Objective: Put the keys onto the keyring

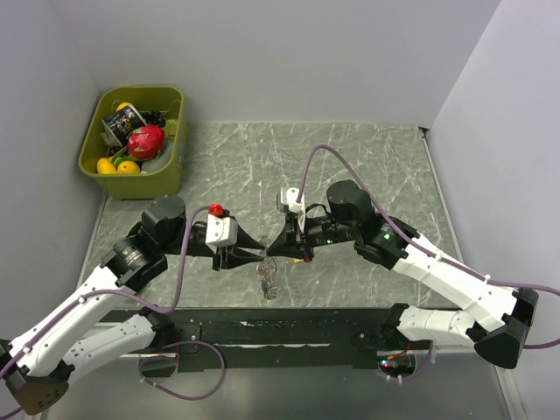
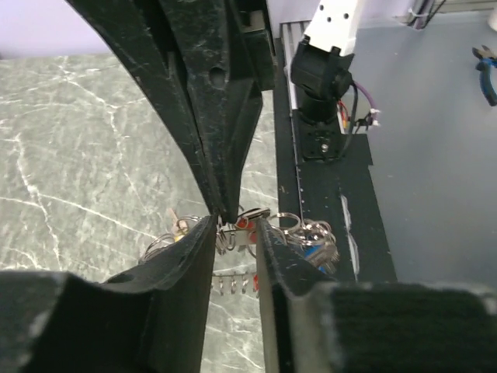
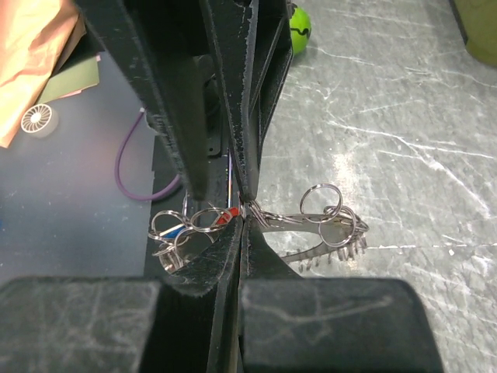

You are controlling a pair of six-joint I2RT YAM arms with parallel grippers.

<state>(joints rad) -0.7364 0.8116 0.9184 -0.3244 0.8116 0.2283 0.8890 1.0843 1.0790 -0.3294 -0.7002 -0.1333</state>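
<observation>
Both grippers meet tip to tip above the table's middle. The keyring [image 1: 267,282], a thin wire ring strung with small grey keys, hangs below them. My right gripper [image 3: 245,211] is shut on the ring's wire, and a comb of grey keys [image 3: 334,247] and small loops trail off to its right. My left gripper [image 2: 234,225] has its fingers apart, with ring loops and a red-headed key [image 2: 245,224] in the gap; whether the pads press on them does not show. A tan key [image 2: 178,224] and a blue one [image 2: 312,245] hang among the loops on either side.
An olive bin [image 1: 171,179] of toy fruit stands at the back left. A black strip [image 1: 289,324] runs along the table's near edge, just under the hanging ring. Pliers [image 2: 485,70] lie beyond the table, and a green ball [image 3: 300,23] sits further off.
</observation>
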